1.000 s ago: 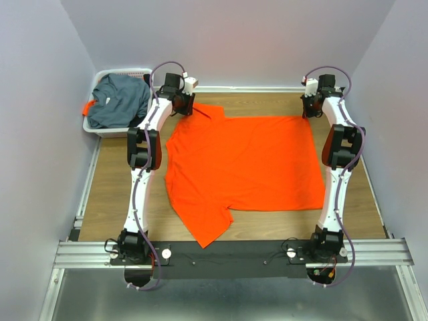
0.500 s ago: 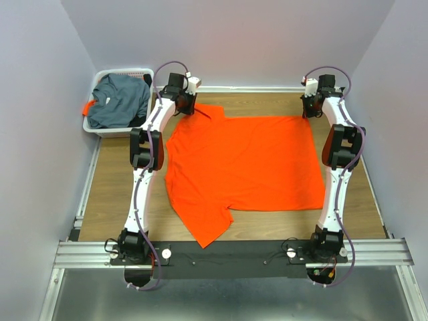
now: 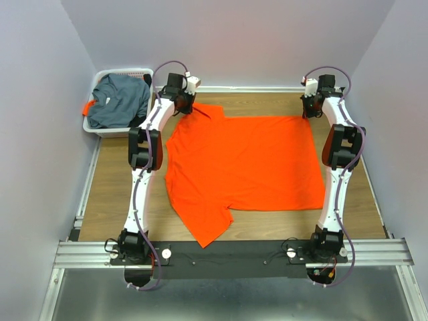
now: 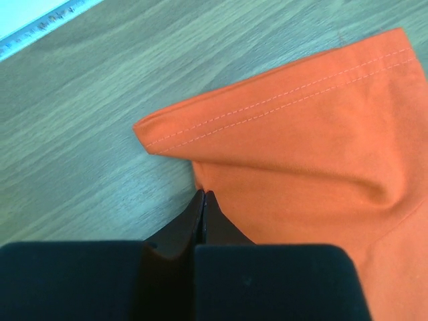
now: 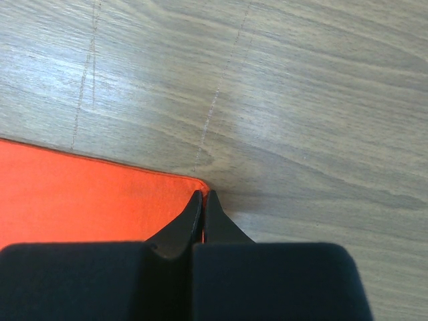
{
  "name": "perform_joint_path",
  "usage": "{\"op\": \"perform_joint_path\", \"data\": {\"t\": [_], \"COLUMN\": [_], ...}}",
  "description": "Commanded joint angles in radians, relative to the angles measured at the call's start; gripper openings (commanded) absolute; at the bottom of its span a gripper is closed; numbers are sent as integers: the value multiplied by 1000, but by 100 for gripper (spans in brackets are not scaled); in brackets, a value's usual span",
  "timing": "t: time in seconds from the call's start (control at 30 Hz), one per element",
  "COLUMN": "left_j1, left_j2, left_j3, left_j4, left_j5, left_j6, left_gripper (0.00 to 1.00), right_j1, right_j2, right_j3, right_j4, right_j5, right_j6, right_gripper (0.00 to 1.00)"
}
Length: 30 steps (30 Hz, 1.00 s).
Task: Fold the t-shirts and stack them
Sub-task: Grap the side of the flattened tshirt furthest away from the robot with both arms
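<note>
Orange t-shirt (image 3: 244,164) lies flat; left tool (image 4: 202,194) and right tool (image 5: 202,194) each pinch its edge.

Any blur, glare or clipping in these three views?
Top external: evenly lit, sharp, but the orange t-shirt is so saturated its folds barely show. Left wrist: hem stitching crisp, left hand black and featureless. Right wrist: table grain sharp, no glare.

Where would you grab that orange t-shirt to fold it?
At the far sleeve and the far hem corner, from above. The orange t-shirt lies spread flat on the table, so only its thin edges offer a pinch. The left tool and right tool are shut right at those two spots.
</note>
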Motion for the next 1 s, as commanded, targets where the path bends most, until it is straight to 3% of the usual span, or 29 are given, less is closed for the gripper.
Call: {"op": "perform_joint_path", "data": {"t": [0.0, 0.57, 0.97], "left_j1": [18, 31, 49], "left_j2": [-154, -312, -464], "left_j3": [-99, -242, -433], "left_j4": [105, 177, 214], "left_j5": [53, 152, 168], "left_j6": [22, 82, 133], "left_gripper": [0, 0, 0], "right_j1": [-15, -58, -59], "right_j2": [-34, -137, -257], "right_j3": [-18, -42, -169], "right_j4": [-44, -44, -44], "right_j5": [-20, -112, -131], "right_j6": [-8, -21, -65], "right_gripper": [0, 0, 1]}}
